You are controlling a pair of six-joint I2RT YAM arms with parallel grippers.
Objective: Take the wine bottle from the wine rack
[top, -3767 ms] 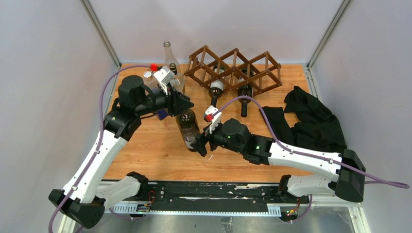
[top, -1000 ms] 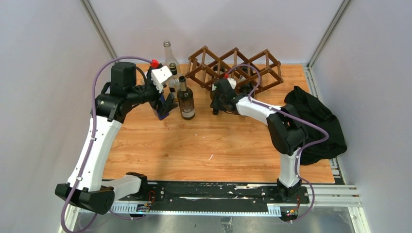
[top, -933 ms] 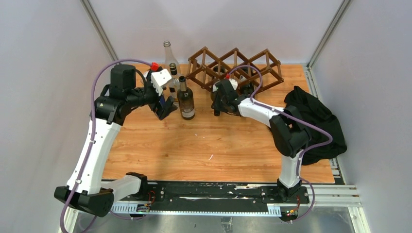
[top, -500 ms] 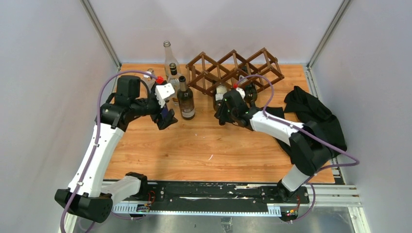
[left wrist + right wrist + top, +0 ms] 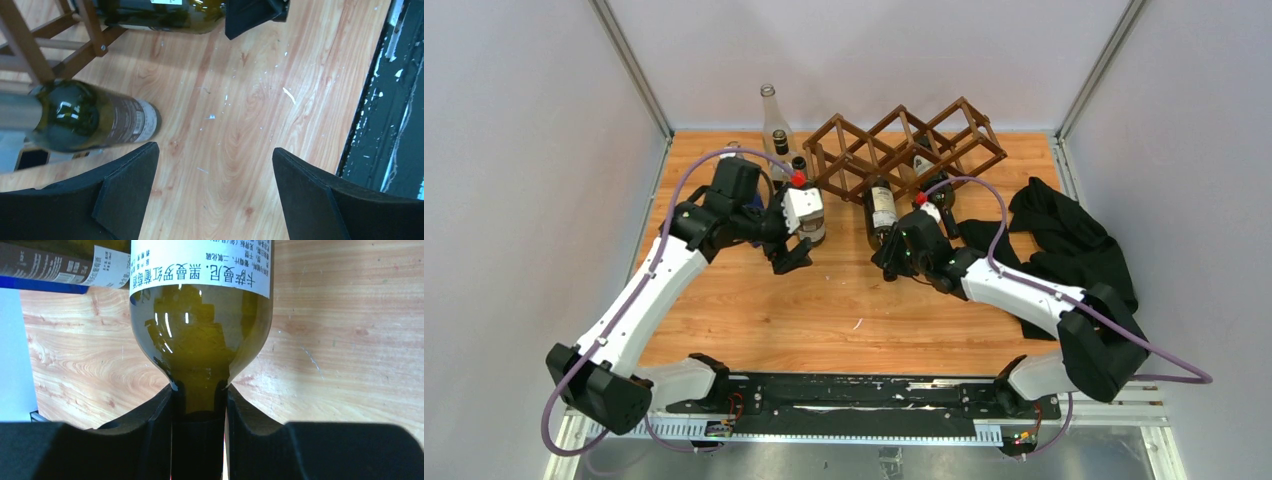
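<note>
Right gripper (image 5: pixel 197 405) clenched on wine bottle (image 5: pixel 200 340) neck, mid-pull.
You've drawn it back over the last second: the body lies just ahead of the fingers, its base apparently still in the wine rack (image 5: pixel 904 140) beyond. Extraction is unfinished. Left gripper (image 5: pixel 215 175) is spread, empty.

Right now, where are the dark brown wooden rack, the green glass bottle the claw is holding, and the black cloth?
Dark brown wooden rack (image 5: pixel 30 47): left wrist view, slanted bar.
Green glass bottle (image 5: pixel 200 345): right wrist view, shoulder below the label.
Black cloth (image 5: pixel 1074 250): top view, its middle.
</note>
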